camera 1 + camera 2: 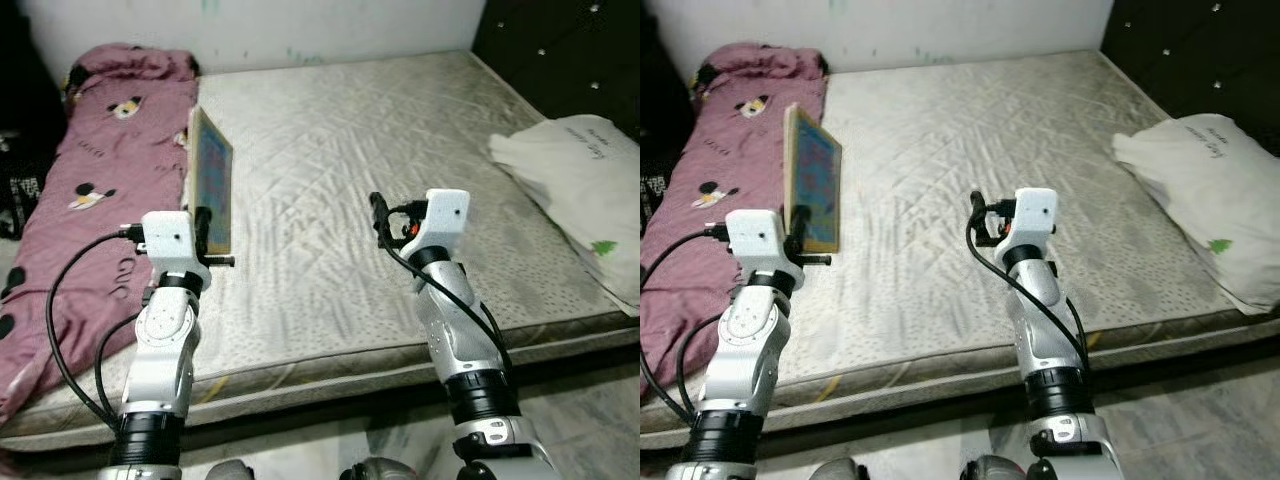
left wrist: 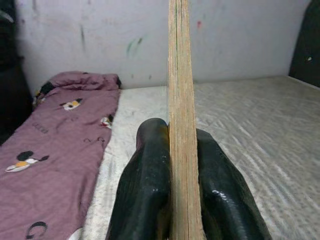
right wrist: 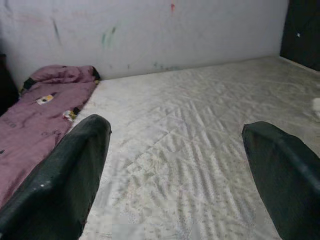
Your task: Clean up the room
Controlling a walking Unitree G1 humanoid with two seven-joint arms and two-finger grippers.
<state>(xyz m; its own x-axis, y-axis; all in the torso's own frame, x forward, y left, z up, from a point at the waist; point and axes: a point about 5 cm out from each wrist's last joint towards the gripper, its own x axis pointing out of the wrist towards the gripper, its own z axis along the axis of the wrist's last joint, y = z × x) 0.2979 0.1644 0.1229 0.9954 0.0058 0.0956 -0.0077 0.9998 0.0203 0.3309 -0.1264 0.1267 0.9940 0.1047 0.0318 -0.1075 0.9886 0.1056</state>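
Observation:
A thin wooden board point(image 1: 212, 180) with a blue picture face stands upright on edge above the left part of the bare mattress point(image 1: 330, 170). My left gripper point(image 1: 207, 232) is shut on its near edge; in the left wrist view the board point(image 2: 180, 100) sits squeezed between both black fingers point(image 2: 145, 190). My right gripper point(image 1: 378, 220) hovers over the middle of the mattress, open, with nothing between its fingers point(image 3: 65, 180). A pink cartoon-print blanket point(image 1: 100, 190) lies along the left side of the bed.
A white pillow point(image 1: 585, 190) rests at the bed's right edge. A dark studded panel point(image 1: 570, 50) stands behind it at the right. The pale wall point(image 1: 300, 25) runs along the far side of the bed. Dark things point(image 1: 20, 150) stand at the far left.

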